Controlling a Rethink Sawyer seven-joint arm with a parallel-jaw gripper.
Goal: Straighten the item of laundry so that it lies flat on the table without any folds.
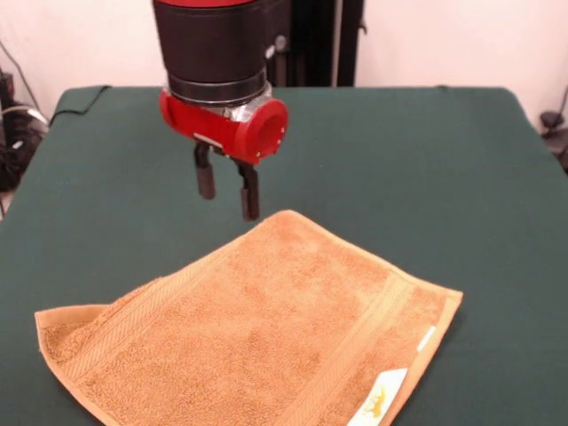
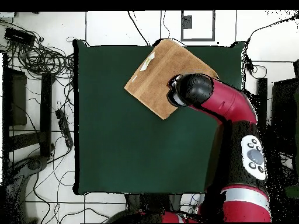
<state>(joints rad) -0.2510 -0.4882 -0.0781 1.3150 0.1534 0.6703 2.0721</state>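
On the dark green table (image 1: 417,160), an orange-tan terry towel (image 1: 266,328) lies spread at an angle, one corner pointing toward the far side and its near part running off the bottom of the front view. Woven border bands cross the towel near two opposite edges, and a white label (image 1: 380,398) with a yellow mark sits at the right-hand edge, close to the bottom of that view. Most of the cloth looks flat, though the left corner (image 1: 62,324) is turned up and curled over, showing its hemmed rim. Above the towel, near its far-left edge, hangs the robot's gripper (image 1: 227,195), its two dark fingers (image 1: 205,180) pointing down and standing apart with nothing between them, the tips raised above the table and apparently clear of the cloth. Above the fingers are the red wrist housing and black arm (image 1: 217,44). From overhead, the towel (image 2: 156,73) appears as a tilted square near the table's (image 2: 140,151) upper edge, partly covered on one side by the red and black arm (image 2: 225,102) reaching over it.
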